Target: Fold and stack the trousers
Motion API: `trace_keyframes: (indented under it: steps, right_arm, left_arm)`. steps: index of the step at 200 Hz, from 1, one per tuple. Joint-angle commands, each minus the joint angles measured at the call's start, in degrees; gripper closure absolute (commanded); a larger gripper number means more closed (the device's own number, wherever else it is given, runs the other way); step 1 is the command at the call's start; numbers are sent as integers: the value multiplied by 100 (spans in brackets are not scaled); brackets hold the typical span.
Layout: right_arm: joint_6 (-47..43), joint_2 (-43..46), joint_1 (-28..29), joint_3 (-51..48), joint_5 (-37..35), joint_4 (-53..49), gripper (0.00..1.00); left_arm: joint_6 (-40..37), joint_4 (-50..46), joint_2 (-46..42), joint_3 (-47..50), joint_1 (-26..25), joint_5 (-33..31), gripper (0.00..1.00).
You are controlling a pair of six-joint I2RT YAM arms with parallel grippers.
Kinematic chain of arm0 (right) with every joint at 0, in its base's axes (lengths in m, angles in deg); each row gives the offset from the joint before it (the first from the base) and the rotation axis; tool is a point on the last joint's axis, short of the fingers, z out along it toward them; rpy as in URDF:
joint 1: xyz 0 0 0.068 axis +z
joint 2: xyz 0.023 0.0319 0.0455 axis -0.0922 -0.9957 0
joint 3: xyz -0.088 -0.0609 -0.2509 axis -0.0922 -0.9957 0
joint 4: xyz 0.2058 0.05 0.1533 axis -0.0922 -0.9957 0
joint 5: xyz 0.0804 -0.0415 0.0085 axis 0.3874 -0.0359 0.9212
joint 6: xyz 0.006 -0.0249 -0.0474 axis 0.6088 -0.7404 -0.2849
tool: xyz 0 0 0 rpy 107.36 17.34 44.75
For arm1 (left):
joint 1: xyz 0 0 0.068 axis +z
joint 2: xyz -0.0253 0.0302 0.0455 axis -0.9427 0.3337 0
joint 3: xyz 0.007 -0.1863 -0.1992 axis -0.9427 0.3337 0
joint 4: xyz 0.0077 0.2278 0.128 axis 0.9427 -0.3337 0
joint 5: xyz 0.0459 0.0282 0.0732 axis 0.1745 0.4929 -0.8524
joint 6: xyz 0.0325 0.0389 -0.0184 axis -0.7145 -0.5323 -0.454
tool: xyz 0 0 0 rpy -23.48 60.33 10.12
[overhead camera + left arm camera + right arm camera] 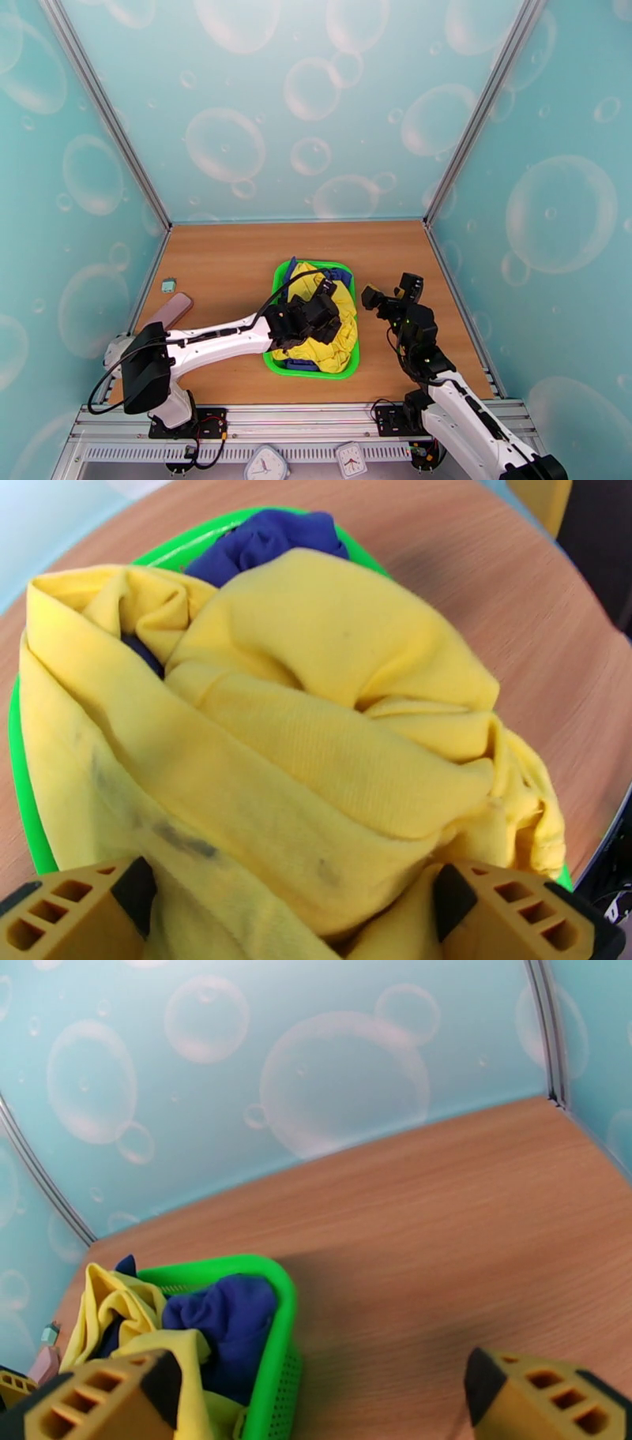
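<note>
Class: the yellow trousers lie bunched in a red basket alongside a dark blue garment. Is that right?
No. The basket is green, not red, as the top external view shows. The yellow trousers do lie bunched in it alongside a dark blue garment.

I see a green basket [312, 372] mid-tabletop [229, 268], holding a dark blue garment [268, 539]. Left of the basket lie a pink flat object [167, 310] and a small teal block [168, 285].

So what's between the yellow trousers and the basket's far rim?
A dark blue garment, between trousers and basket rim, in the left wrist view.
</note>
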Motion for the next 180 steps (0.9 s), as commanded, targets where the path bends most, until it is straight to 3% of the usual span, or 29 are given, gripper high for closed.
trace_keyframes:
  steps: [1,32,54,66,99,143,162,180]
  right_arm:
    - [149,5,-52,125,230,71,1]
    - [110,14,-69,133,204,41,1]
    - [96,29,-78,126,207,46,1]
    - [95,14,-78,118,208,56,1]
    - [72,14,-78,117,232,69,1]
    - [55,54,-78,90,226,82,1]
    - [43,52,-78,90,246,94,1]
    - [33,49,-78,90,256,102,1]
  left_arm:
    - [73,-500,244,-192,39,-101,9]
    - [60,-444,238,-142,130,228,49]
    - [-20,-249,10,-80,178,491,86]
    - [-90,-108,-193,-71,236,659,100]
    - [-340,202,-844,-266,559,952,100]
    - [-572,818,-1621,-859,1516,1211,100]
    - [-658,1065,-1896,-1253,1760,895,100]
    - [-797,1103,-2056,-1741,1890,89,100]
